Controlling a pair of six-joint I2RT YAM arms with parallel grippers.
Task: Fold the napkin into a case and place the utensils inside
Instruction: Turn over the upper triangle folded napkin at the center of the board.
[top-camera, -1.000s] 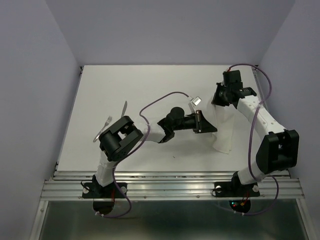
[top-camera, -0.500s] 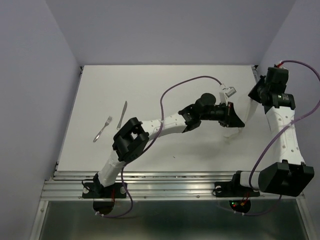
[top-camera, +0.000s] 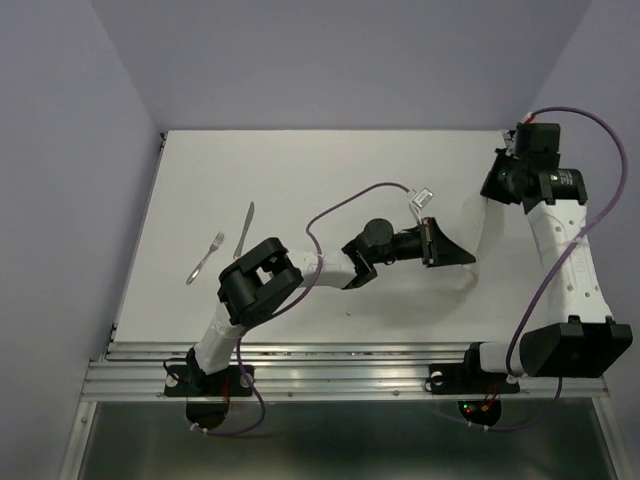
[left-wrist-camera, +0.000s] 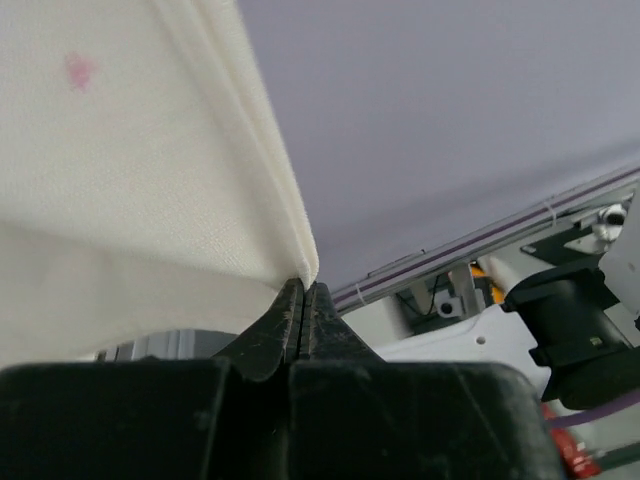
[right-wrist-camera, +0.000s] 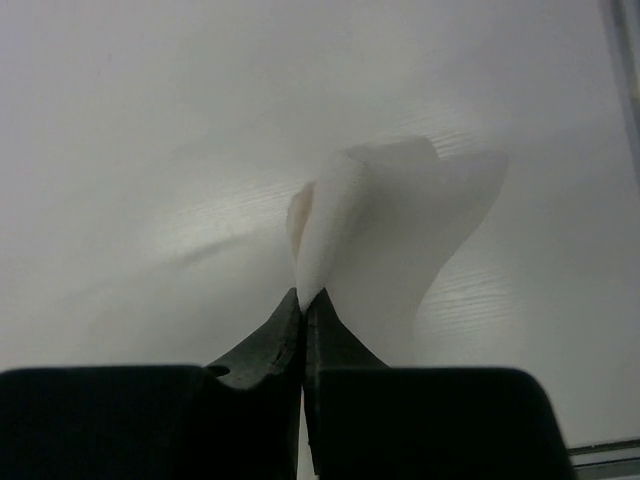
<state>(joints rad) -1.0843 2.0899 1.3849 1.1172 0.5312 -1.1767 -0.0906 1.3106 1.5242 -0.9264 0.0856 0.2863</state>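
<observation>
**Napkin (top-camera: 487, 235) hung between two pinching grippers, cutlery off to the side**

Taking the knife (top-camera: 244, 230) as the mark: the fork (top-camera: 205, 258) lies just to its left on the white table (top-camera: 300, 170). Its tines point far and right, its handle near and left. The knife itself lies with its long axis running far to near, tip toward the far edge and leaning slightly right. Both pieces rest flat on the tabletop, apart from each other and not inside anything.

Well to the right of the knife, the left gripper (top-camera: 470, 259) points right. Its fingers are pressed together on the napkin's lower end, and the left wrist view (left-wrist-camera: 303, 290) shows them nipping a corner. There the cloth (left-wrist-camera: 120, 180) shows a doubled edge.

The napkin is off the table, further right of the knife. It forms a narrow white strip whose long axis runs far to near, the near end slanting a little left.

Farthest right of the knife and further back, the right gripper (top-camera: 492, 192) holds the strip's upper end. In its wrist view the fingers (right-wrist-camera: 303, 297) are closed tight on a fold of the cloth (right-wrist-camera: 370, 220).
</observation>
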